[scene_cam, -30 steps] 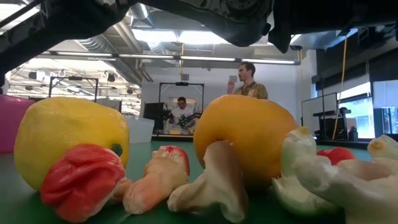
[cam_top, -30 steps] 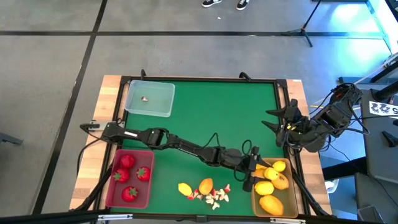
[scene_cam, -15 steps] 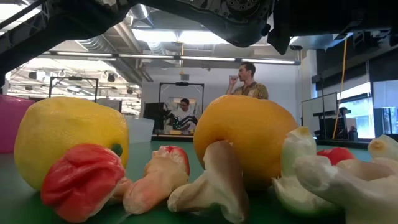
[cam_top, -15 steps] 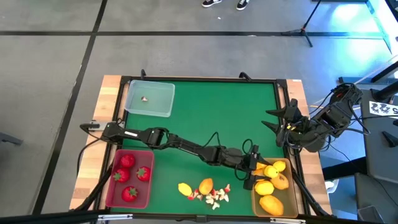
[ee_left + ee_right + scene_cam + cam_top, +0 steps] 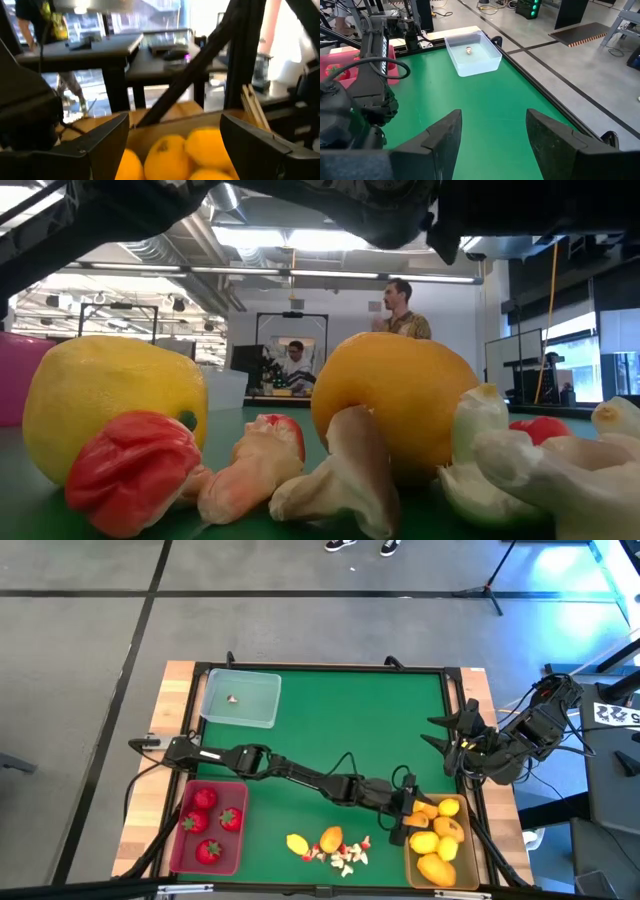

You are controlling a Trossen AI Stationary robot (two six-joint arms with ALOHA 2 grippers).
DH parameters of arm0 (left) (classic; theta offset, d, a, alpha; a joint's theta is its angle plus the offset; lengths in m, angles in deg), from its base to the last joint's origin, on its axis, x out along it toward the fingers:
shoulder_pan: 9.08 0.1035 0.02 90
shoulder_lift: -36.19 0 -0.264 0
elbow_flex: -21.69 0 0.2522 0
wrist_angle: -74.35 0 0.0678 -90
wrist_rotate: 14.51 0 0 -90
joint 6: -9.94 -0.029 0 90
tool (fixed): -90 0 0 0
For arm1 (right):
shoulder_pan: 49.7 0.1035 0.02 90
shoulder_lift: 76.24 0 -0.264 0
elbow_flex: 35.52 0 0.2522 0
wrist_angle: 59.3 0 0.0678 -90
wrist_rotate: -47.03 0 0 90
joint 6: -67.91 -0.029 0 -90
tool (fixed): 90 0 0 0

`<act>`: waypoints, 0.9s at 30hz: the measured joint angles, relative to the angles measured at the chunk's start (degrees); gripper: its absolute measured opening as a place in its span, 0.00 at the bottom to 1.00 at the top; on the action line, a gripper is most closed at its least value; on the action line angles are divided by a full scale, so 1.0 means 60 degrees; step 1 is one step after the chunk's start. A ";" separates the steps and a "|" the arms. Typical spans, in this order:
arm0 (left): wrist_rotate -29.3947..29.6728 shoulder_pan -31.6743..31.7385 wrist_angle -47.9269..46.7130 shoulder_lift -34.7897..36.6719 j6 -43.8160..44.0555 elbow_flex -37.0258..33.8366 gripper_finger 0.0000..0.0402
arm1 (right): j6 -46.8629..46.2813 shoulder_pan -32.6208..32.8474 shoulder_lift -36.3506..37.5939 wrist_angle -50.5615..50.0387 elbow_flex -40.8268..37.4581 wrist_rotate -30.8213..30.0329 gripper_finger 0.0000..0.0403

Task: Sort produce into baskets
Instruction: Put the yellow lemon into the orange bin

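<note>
My left arm reaches across the mat, and my left gripper (image 5: 408, 818) (image 5: 175, 122) stands open at the tan-yellow basket's (image 5: 462, 862) near-left rim. Several yellow and orange lemons (image 5: 436, 840) (image 5: 165, 155) lie in that basket, beyond and between the spread fingers. I cannot tell whether the fingers touch one. The pinkish-red basket (image 5: 180, 845) holds four strawberries (image 5: 205, 825). The clear basket (image 5: 240, 698) holds one tiny bit. A yellow lemon (image 5: 297, 843) (image 5: 115, 405), an orange lemon (image 5: 331, 837) (image 5: 400, 405) and white-and-red bits (image 5: 346, 856) lie on the mat. My right gripper (image 5: 437, 732) (image 5: 493, 117) waits open at the right edge.
The green mat (image 5: 330, 730) has a raised black frame, with a wooden table edge (image 5: 175, 740) around it. My left arm lies low across the mat's middle. In the room behind the table, two people show in the low view.
The lemons at the tan-yellow basket's far end have shifted. An orange one now lies right at my left gripper's fingertips. My left arm has stayed in place over the basket's rim.
</note>
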 joint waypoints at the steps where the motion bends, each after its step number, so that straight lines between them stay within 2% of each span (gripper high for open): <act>1: -0.0004 -0.0003 -0.0590 0.0142 -0.0049 0.0000 0.77 | 0.0000 0.0003 0.0000 0.0007 0.0000 0.0057 0.55; 10: -0.1166 -0.0003 -0.4717 0.1823 -0.0353 0.0015 0.77 | 0.0000 0.0001 0.0000 0.0035 0.0000 0.0153 0.55; 16: -0.1270 -0.0085 -0.7784 0.3594 -0.1136 0.0016 0.77 | -0.0018 -0.0001 -0.0004 0.0082 0.0000 0.0356 0.55; 22: -0.0368 -0.0360 -1.1201 0.5630 -0.1278 0.0015 0.77 | -0.0037 0.0000 -0.0004 0.0182 0.0000 0.0749 0.55; 27: 0.0807 -0.0941 -1.3996 0.7208 -0.0378 0.0018 0.77 | -0.0040 0.0003 -0.0023 0.0338 0.0000 0.0860 0.55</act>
